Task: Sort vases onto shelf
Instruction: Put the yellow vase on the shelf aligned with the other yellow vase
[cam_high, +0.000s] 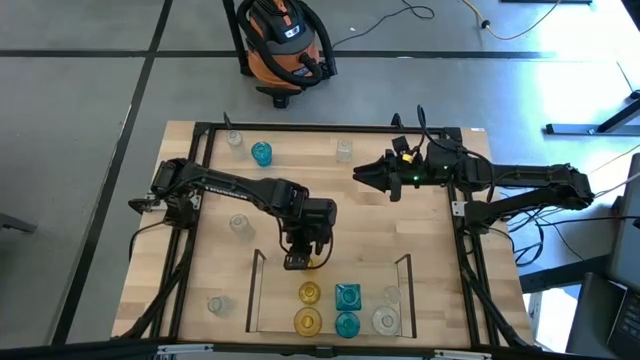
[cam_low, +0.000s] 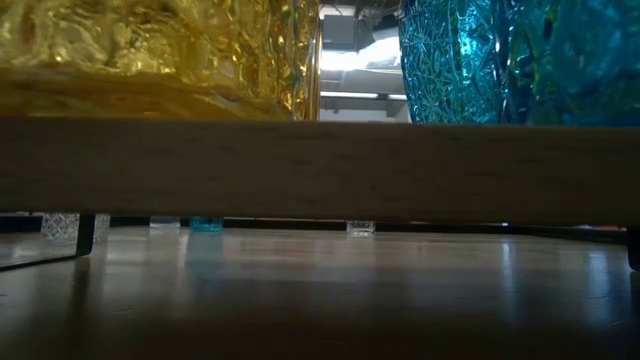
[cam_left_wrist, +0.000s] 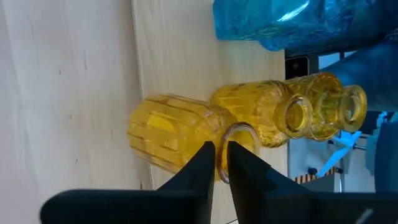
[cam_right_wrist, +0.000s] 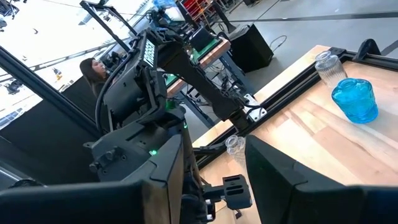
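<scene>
Left claw (cam_left_wrist: 216, 163) pinching amber vase (cam_left_wrist: 171, 140) rim

The left hand (cam_high: 298, 262) hides most of the amber vase (cam_high: 312, 264) beneath it.

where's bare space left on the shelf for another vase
Free: the shelf's left strip, between the left rail and the amber vases, plus the back row right of the left gripper. Crowded: the front, where amber, teal and clear vases stand close together.
</scene>
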